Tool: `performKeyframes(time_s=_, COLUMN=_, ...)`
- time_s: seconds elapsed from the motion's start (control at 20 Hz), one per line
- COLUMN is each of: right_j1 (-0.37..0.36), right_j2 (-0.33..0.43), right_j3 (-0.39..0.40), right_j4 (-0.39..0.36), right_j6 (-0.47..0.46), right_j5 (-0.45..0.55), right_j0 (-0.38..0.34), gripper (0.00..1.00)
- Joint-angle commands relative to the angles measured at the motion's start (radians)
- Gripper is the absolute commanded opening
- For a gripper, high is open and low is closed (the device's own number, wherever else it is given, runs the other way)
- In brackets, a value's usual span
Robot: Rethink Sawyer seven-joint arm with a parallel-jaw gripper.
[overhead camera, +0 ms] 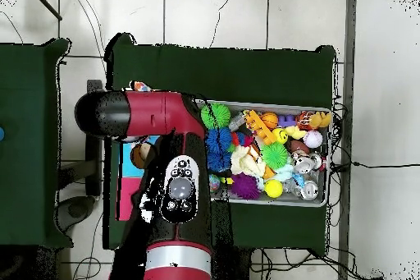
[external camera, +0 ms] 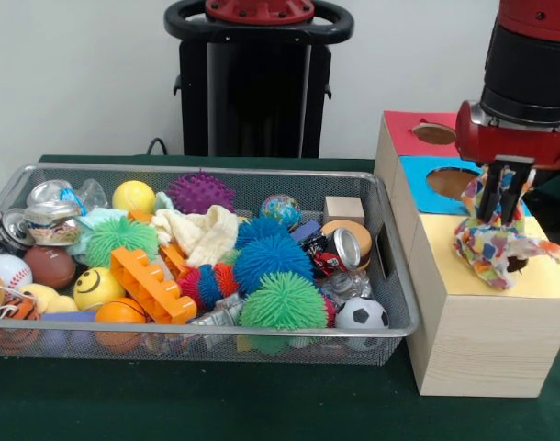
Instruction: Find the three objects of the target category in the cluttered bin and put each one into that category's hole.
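- While the gripper (external camera: 500, 204) hangs over the yellow panel (external camera: 546, 276) of the wooden box (external camera: 473, 331), its jaws are clamped on a patchwork cloth (external camera: 496, 243), which droops from them onto or just above that panel.
- A dark patch shows at the cloth's right edge; I take it for the yellow hole, mostly hidden, so the cloth looks poised right at its slot but not yet dropped.
- The red hole (external camera: 434, 133) and the blue hole (external camera: 452, 183) sit farther back, both open with nothing visible inside.
- How many cloths are already in the box cannot be told from either view.
- In the bin (external camera: 395, 276) a cream cloth (external camera: 202, 234) lies among the spiky balls, beside the orange block (external camera: 151, 285), and a pale bluish rag (external camera: 101, 219) sits near the cans at the left; if cloth is the category, these are likely what remains.
- From overhead the arm (overhead camera: 168, 170) covers the box, so nothing more is learned there.
- Judged so: one item at delivery, release pending, perhaps two left.
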Motion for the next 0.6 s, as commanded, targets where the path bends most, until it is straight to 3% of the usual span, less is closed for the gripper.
performKeyframes(time_s=0.05, right_j1=0.047, right_j2=0.08, right_j3=0.128, right_j4=-0.016, right_j6=0.089, right_j5=-0.05, right_j0=-0.015, gripper=0.0)
performKeyframes(time_s=0.6, right_j1=0.04, right_j2=0.079, right_j3=0.138, right_j4=-0.015, right_j6=0.09, right_j5=-0.047, right_j0=-0.012, gripper=0.0)
